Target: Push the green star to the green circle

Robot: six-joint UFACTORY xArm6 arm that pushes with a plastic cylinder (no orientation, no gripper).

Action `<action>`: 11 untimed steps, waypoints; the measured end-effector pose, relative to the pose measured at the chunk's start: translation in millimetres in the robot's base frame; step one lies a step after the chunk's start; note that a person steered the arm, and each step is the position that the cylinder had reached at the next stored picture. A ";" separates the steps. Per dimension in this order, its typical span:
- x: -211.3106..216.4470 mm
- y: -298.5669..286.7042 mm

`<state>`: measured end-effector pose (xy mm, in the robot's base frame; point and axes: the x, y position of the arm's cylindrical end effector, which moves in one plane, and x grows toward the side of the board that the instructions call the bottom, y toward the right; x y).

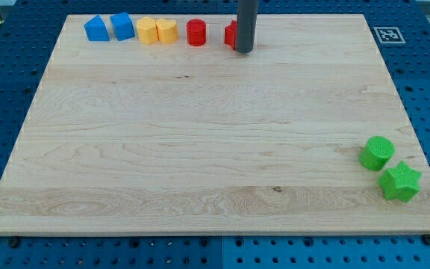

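Green star (400,181): lower right of frame, touching green circle (377,152). My tip (244,51): top centre, well apart, jawless rod, against a partly hidden red block (231,34). Top-left row: two blue, two yellow blocks, red cylinder (196,33).

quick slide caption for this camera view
Green star beside green circle at board's lower right; my tip far off at the top by a red block.
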<state>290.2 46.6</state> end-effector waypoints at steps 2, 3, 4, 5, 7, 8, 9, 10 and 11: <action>-0.2 -11.8; 36.4 -11.7; 120.5 -11.5; 204.2 10.5; 312.3 179.9; 325.9 202.3; 328.3 216.3; 318.6 220.0; 307.5 206.8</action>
